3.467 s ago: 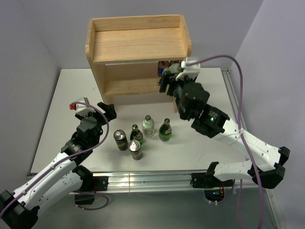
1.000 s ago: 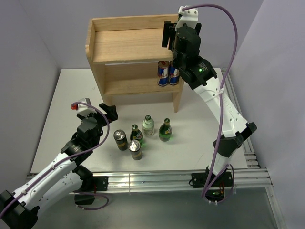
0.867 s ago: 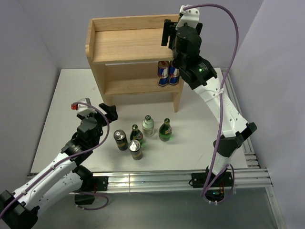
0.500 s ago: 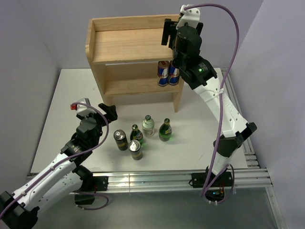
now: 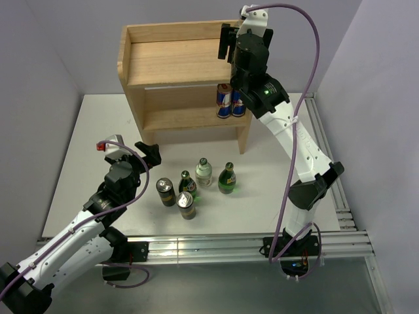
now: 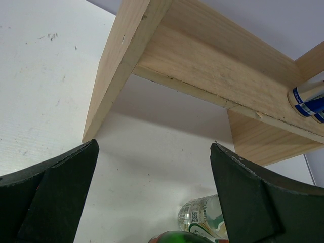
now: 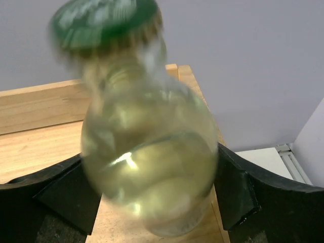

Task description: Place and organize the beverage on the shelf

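The light-wood shelf [image 5: 171, 63] stands at the back of the table. My right gripper [image 5: 228, 43] is raised over the right end of its top board, shut on a clear glass bottle [image 7: 147, 152] with a green cap, held upright above the board [image 7: 35, 136]; the bottle is blurred. Two blue-and-silver cans [image 5: 230, 101] stand at the right of the lower tier. My left gripper [image 5: 148, 152] is open and empty, low over the table left of the loose drinks, facing the shelf [image 6: 202, 55]; a clear bottle [image 6: 202, 216] shows between its fingers.
On the table in front of the shelf stand two dark cans [image 5: 165, 191] [image 5: 186, 206], two green bottles [image 5: 188, 184] [image 5: 227, 178] and a clear bottle [image 5: 203, 172]. The walls close in behind and beside the shelf.
My right arm has risen from in front of the lower tier to above the top board's right end, and in the last half second shifted slightly left. The left arm has not moved.
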Robot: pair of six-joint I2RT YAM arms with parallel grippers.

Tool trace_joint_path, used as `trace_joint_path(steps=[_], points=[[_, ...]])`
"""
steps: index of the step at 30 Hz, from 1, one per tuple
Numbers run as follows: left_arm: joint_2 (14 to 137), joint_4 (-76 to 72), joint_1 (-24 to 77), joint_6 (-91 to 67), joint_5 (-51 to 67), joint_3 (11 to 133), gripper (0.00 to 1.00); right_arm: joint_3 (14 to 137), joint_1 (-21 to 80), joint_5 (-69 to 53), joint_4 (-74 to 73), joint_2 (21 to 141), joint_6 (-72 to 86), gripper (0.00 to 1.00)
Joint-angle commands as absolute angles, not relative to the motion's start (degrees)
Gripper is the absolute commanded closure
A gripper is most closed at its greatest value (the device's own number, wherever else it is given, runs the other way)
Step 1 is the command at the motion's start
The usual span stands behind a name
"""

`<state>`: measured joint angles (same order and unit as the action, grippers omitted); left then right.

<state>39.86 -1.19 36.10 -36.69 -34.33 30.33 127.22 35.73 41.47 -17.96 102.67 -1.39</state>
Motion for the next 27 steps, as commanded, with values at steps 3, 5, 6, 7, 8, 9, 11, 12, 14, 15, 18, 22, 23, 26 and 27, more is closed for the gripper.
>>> trace_joint_path(steps=[3, 5, 6, 7, 8, 9, 11, 12, 14, 15, 18, 22, 23, 26, 27], points=[[38.9, -2.0, 36.4, -36.7, -34.2, 30.8, 0.01, 127.8, 35.5, 43.0, -16.0, 103.2, -1.8, 0.16], [38.9, -1.9, 36.3, -36.7, -34.2, 30.8, 0.01, 127.3, 35.4, 43.2, -15.6, 103.1, -2.1, 0.16], [39.0, -2.0, 36.3, -36.7, -34.3, 30.8, 0.01, 127.2, 35.4, 43.5, -15.8, 103.0, -1.9, 0.16], [39.0, -1.9, 36.4, -36.7, -34.3, 30.8, 0.01, 126.8, 35.5, 43.6, -15.9, 102.8, -1.9, 0.16], [39.0, -2.0, 36.3, -36.6, -34.2, 30.8, 0.01, 126.5, 35.4, 43.6, -15.8, 102.6, -1.8, 0.15], [39.0, -2.0, 36.3, -36.6, -34.3, 30.8, 0.01, 126.0, 35.4, 43.5, -15.3, 102.3, -1.8, 0.15], [38.9, -1.9, 36.3, -36.7, -34.3, 30.9, 0.01, 124.6, 35.4, 43.6, -14.7, 101.6, -1.8, 0.16], [38.9, -1.9, 36.3, -36.7, -34.4, 30.9, 0.01, 124.3, 35.4, 43.6, -14.7, 101.4, -1.8, 0.16], [38.9, -1.9, 36.3, -36.7, -34.5, 30.8, 0.01, 123.7, 35.4, 43.9, -14.7, 101.1, -1.7, 0.16], [38.9, -2.0, 36.3, -36.7, -34.4, 30.8, 0.01, 123.2, 35.4, 43.9, -14.8, 100.8, -1.5, 0.16], [39.1, -2.0, 36.3, -36.7, -34.4, 30.8, 0.01, 122.3, 35.4, 43.9, -15.3, 100.0, -1.1, 0.15], [39.2, -2.0, 36.3, -36.6, -34.2, 30.9, 0.01, 120.1, 35.4, 43.7, -15.6, 98.1, -0.1, 0.15], [39.2, -1.9, 36.3, -36.6, -34.3, 31.0, 0.01, 119.5, 35.4, 43.5, -15.9, 97.7, -0.1, 0.15], [38.9, -1.9, 36.3, -36.5, -34.3, 31.0, 0.01, 116.6, 35.4, 42.5, -16.3, 95.3, 2.5, 0.14], [38.8, -1.8, 36.3, -36.5, -34.4, 30.9, 0.01, 115.2, 35.4, 42.3, -16.6, 94.1, 2.7, 0.14]])
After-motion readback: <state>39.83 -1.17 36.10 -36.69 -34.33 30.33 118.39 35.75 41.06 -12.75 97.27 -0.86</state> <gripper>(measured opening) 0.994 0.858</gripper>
